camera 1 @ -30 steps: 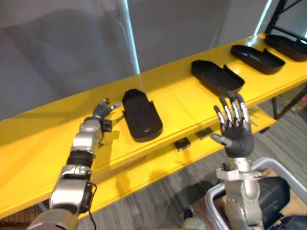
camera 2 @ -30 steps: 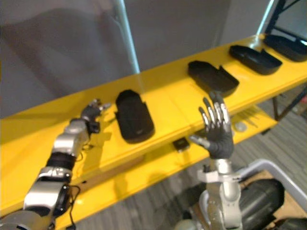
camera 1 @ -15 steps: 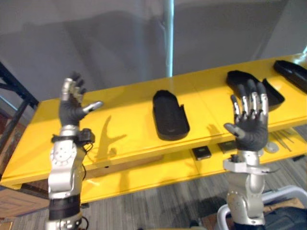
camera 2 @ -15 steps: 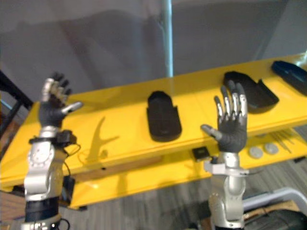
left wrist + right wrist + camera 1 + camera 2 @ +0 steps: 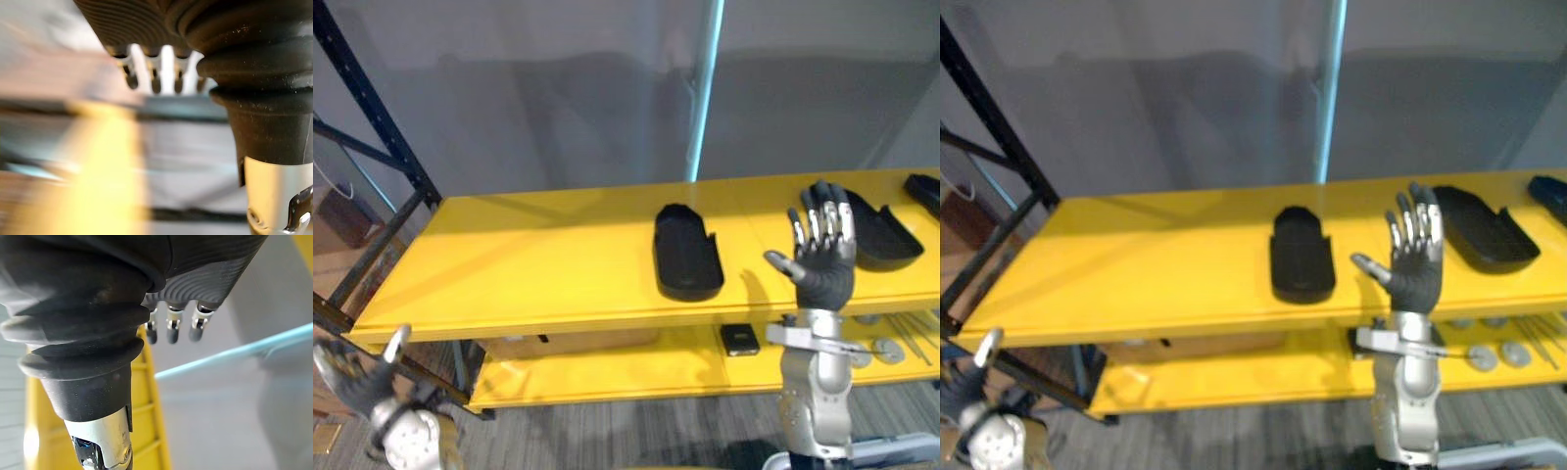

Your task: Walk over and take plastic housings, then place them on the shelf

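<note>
- Left eye view has the yellow shelf [image 5: 538,264] running across the scene, with three black plastic housings lying on its top board.
- The middle housing [image 5: 688,253] lies hollow side up, long way pointing far to near, close to the front edge.
- The second housing [image 5: 883,231] is off to the right, also hollow side up, and the third housing [image 5: 925,186] just pokes in at the far right.
- The right hand [image 5: 822,262] is held up in front of the shelf between the middle and second housings, fingers straight, thumb out to the left, holding nothing. Its own wrist view shows the fingers [image 5: 168,328] straight too.
- The left hand [image 5: 350,377] is raised at the near left, well above the top board, spread loose with nothing in it. Its wrist view is blurry, but the fingers [image 5: 154,73] look uncurled.
- The lower board [image 5: 607,367] holds a small black box [image 5: 739,340] and, further right, a couple of grey discs [image 5: 1481,357].
- A black rack post [image 5: 372,108] stands at the left end.
</note>
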{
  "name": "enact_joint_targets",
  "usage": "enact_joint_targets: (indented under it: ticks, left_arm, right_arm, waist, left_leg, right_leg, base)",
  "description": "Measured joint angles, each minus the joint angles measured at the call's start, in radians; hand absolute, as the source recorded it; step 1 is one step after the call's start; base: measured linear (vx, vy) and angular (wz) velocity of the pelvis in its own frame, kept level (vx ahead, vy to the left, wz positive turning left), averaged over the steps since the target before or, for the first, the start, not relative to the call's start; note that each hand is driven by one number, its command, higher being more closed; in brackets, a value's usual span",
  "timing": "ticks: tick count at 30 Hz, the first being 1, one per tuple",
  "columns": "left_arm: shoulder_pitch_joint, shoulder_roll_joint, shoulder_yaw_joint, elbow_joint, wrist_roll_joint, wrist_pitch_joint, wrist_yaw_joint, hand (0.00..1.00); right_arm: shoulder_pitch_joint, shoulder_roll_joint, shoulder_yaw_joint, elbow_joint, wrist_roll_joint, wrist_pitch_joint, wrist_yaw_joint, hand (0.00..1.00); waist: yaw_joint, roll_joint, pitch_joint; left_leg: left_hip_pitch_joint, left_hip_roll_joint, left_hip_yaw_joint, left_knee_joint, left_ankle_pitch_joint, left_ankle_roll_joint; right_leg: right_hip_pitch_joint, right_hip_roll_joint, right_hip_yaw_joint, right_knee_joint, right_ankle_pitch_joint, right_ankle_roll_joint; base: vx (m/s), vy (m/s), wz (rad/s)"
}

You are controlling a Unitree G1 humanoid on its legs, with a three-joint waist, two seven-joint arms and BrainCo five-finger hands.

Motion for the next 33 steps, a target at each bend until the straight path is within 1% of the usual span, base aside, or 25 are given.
enact_joint_targets:
  ticks: [1,3,4,6,7,8,9,10,11,17,21,22,25,27,28,29,31,32,33]
  left_arm:
    - [0.012,-0.001,0.008,0.091,-0.027,-0.002,-0.031,0.00]
    - [0.021,-0.005,0.036,0.294,-0.041,-0.016,-0.104,0.00]
    - [0.021,-0.005,0.039,0.333,-0.041,-0.017,-0.123,0.00]
    - [0.021,-0.004,0.057,0.470,-0.064,-0.016,-0.209,0.00]
    - [0.021,0.000,0.055,0.499,-0.074,-0.015,-0.233,0.00]
    - [0.020,0.008,0.052,0.561,-0.081,-0.008,-0.281,0.00]
    - [0.020,0.012,0.051,0.587,-0.082,-0.003,-0.303,0.00]
    - [0.020,0.015,0.043,0.626,-0.104,0.006,-0.342,0.00]
    - [-0.046,0.062,-0.180,0.718,-0.198,0.028,-0.533,0.00]
    - [-0.047,0.061,-0.182,0.718,-0.198,0.028,-0.531,0.00]
    - [-0.047,0.057,-0.183,0.717,-0.185,0.028,-0.485,0.00]
    - [-0.047,0.049,-0.185,0.719,-0.167,0.028,-0.458,0.00]
    - [-0.047,0.046,-0.214,0.762,-0.119,0.033,-0.414,0.00]
    - [-0.046,0.042,-0.216,0.799,-0.060,0.048,-0.379,0.00]
    - [-0.046,0.042,-0.222,0.809,-0.027,0.062,-0.359,0.00]
    - [-0.046,0.042,-0.227,0.811,-0.008,0.066,-0.347,0.00]
    - [-0.047,0.047,-0.245,0.818,0.004,0.066,-0.343,0.00]
    - [-0.048,0.051,-0.258,0.824,0.003,0.065,-0.343,0.00]
    - [-0.053,0.052,-0.261,0.825,0.002,0.065,-0.343,0.00]
  right_arm:
    - [0.000,0.000,0.001,0.015,-0.001,0.000,-0.004,0.00]
    - [-0.001,-0.002,0.000,0.050,-0.001,0.001,-0.013,0.00]
    - [-0.002,-0.005,0.000,0.055,-0.001,0.002,-0.018,0.00]
    - [-0.014,-0.022,-0.002,0.080,0.001,0.010,-0.026,0.00]
    - [-0.018,-0.028,-0.002,0.084,0.002,0.010,-0.027,0.00]
    - [-0.026,-0.039,-0.008,0.095,0.005,0.014,-0.030,0.00]
    - [-0.031,-0.044,-0.012,0.102,0.008,0.017,-0.032,0.00]
    - [-0.042,-0.054,-0.027,0.115,0.008,0.022,-0.035,0.00]
    - [-0.048,-0.070,-0.086,0.158,-0.052,0.022,-0.046,0.00]
    - [-0.048,-0.070,-0.084,0.158,-0.052,0.022,-0.045,0.00]
    - [-0.053,-0.071,-0.077,0.159,-0.045,0.022,-0.019,0.00]
    - [-0.069,-0.073,-0.077,0.159,-0.043,0.022,-0.011,0.00]
    - [-0.125,-0.094,-0.061,0.158,-0.041,0.022,0.010,0.00]
    - [-0.161,-0.114,-0.036,0.157,-0.040,0.022,0.042,0.00]
    - [-0.167,-0.121,-0.024,0.151,-0.040,0.020,0.071,0.00]
    - [-0.167,-0.123,0.000,0.150,-0.040,0.021,0.096,0.00]
    - [-0.165,-0.122,0.044,0.147,-0.042,0.021,0.123,0.00]
    - [-0.161,-0.122,0.058,0.135,-0.092,0.021,0.125,0.00]
    - [-0.161,-0.123,0.062,0.130,-0.119,0.020,0.125,0.00]
  waist:
    - [0.000,-0.006,0.000]
    - [-0.001,-0.018,0.001]
    - [-0.001,-0.019,0.003]
    - [-0.001,-0.021,0.007]
    - [-0.001,-0.021,0.008]
    - [-0.001,-0.019,0.009]
    - [-0.001,-0.019,0.009]
    - [-0.001,-0.018,0.010]
    - [-0.012,0.004,0.063]
    - [-0.011,0.005,0.065]
    - [-0.005,0.003,0.078]
    - [-0.004,0.000,0.095]
    - [-0.002,-0.004,0.124]
    - [-0.002,-0.008,0.142]
    - [0.000,-0.011,0.153]
    - [0.002,-0.012,0.159]
    - [0.005,-0.013,0.159]
    - [0.005,-0.014,0.159]
    - [0.004,-0.015,0.160]
  left_leg:
    - [0.000,0.000,0.000,0.000,0.000,0.000]
    - [0.000,-0.001,0.002,0.000,0.000,0.000]
    - [0.000,-0.001,0.002,0.000,-0.001,0.000]
    - [0.004,0.001,0.005,0.000,-0.002,0.000]
    - [0.005,0.001,0.006,0.000,-0.002,0.000]
    - [0.005,0.002,0.010,0.000,-0.005,-0.002]
    - [0.005,0.003,0.012,0.000,-0.006,-0.003]
    - [0.007,0.005,0.021,0.000,-0.006,-0.004]
    - [0.056,-0.001,0.081,0.000,-0.033,-0.003]
    - [0.057,-0.002,0.080,0.000,-0.033,-0.003]
    - [0.056,-0.002,0.074,0.001,-0.030,-0.002]
    - [0.055,-0.002,0.062,0.000,-0.028,-0.002]
    - [0.045,-0.002,0.054,0.000,-0.024,-0.002]
    - [0.040,-0.002,0.040,0.000,-0.023,-0.002]
    - [0.039,-0.002,0.033,0.000,-0.024,-0.002]
    - [0.038,-0.002,0.028,-0.001,-0.023,-0.003]
    - [0.039,-0.002,0.026,-0.001,-0.020,-0.006]
    - [0.039,-0.001,0.026,-0.001,-0.018,-0.003]
    - [0.039,-0.001,0.026,-0.001,-0.018,-0.002]
  right_leg:
    - [0.000,0.000,0.000,0.000,0.000,0.000]
    - [-0.001,-0.001,0.000,0.001,0.000,0.000]
    - [-0.002,-0.001,0.001,0.002,0.000,0.000]
    - [-0.002,-0.002,0.004,0.009,-0.004,-0.001]
    - [-0.002,-0.002,0.006,0.010,-0.005,-0.002]
    - [-0.003,-0.002,0.011,0.012,-0.006,-0.003]
    - [-0.004,-0.001,0.015,0.012,-0.007,-0.004]
    - [-0.008,0.000,0.024,0.013,-0.009,-0.006]
    - [0.000,-0.015,0.059,0.048,-0.035,0.010]
    - [0.000,-0.015,0.060,0.048,-0.035,0.010]
    - [0.000,-0.015,0.061,0.055,-0.034,0.010]
    - [0.000,-0.015,0.060,0.061,-0.034,0.010]
    - [-0.004,-0.016,0.053,0.067,-0.035,0.009]
    - [-0.005,-0.016,0.047,0.071,-0.036,0.007]
    - [-0.003,-0.016,0.040,0.072,-0.038,0.004]
    - [0.000,-0.016,0.030,0.078,-0.044,0.004]
    - [0.000,-0.017,0.027,0.086,-0.051,0.003]
    - [-0.001,-0.017,0.028,0.089,-0.051,0.002]
    - [-0.001,-0.017,0.028,0.089,-0.051,0.002]
  base:
    - [0.00,0.000,0.00]
    - [0.00,0.000,0.00]
    - [0.00,0.000,0.00]
    - [-0.03,0.001,-0.03]
    - [-0.05,0.001,-0.07]
    - [-0.05,0.000,-0.08]
    - [-0.06,0.002,-0.16]
    - [-0.03,0.002,-0.11]
    - [-0.02,0.002,-0.09]
    - [0.00,0.000,0.00]
    - [0.00,0.000,0.02]
    - [-0.01,0.000,0.09]
    - [-0.05,0.003,0.13]
    - [-0.05,-0.001,0.15]
    - [-0.02,-0.007,0.19]
    - [-0.01,-0.009,0.19]
    - [0.02,-0.002,0.09]
    - [0.03,0.001,0.02]
    - [0.03,-0.001,0.01]
